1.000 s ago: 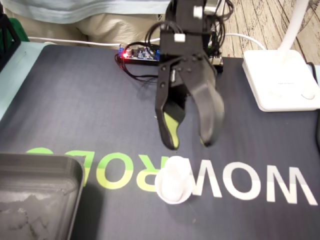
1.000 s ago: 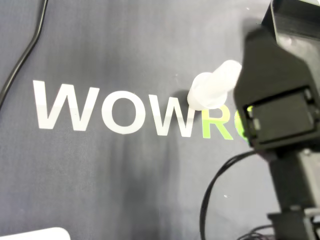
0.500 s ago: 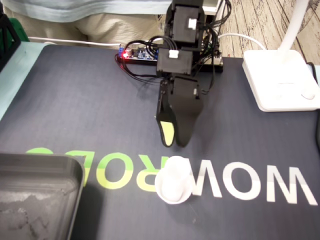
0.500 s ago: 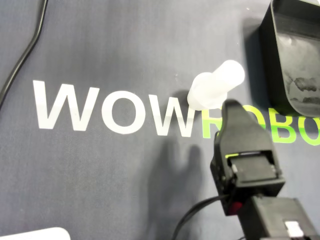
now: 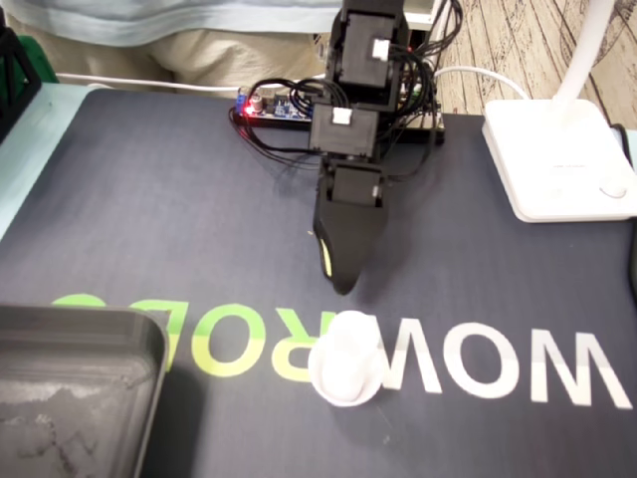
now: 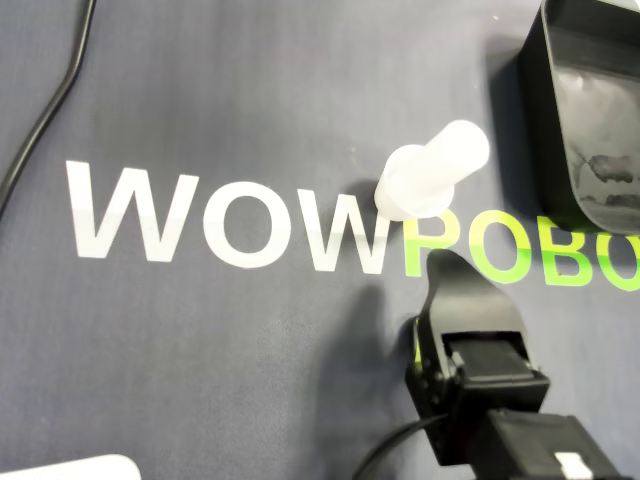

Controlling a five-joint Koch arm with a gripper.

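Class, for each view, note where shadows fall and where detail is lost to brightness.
Overhead view: the gripper casts a soft shadow leftward on the mat; the white piece is washed out. Fixed view: it glares too, edges soft.

A dark grey desk mat (image 5: 149,199) covers most of the scene, printed with large white and lime-green lettering (image 6: 150,215) across its near part. At the far left the mat ends on a pale blue tabletop (image 5: 28,129). Beyond the far edge lies a weathered wood-plank surface (image 5: 508,40), possibly flooring, and beige fabric (image 5: 219,50) with a white cable (image 5: 149,85) in front of it. On the far right stands a white lamp base (image 5: 557,159) with its stem (image 5: 587,50) rising out of frame. In the overhead view a black cable (image 6: 50,110) curves over the mat. Light is even, shadows soft.
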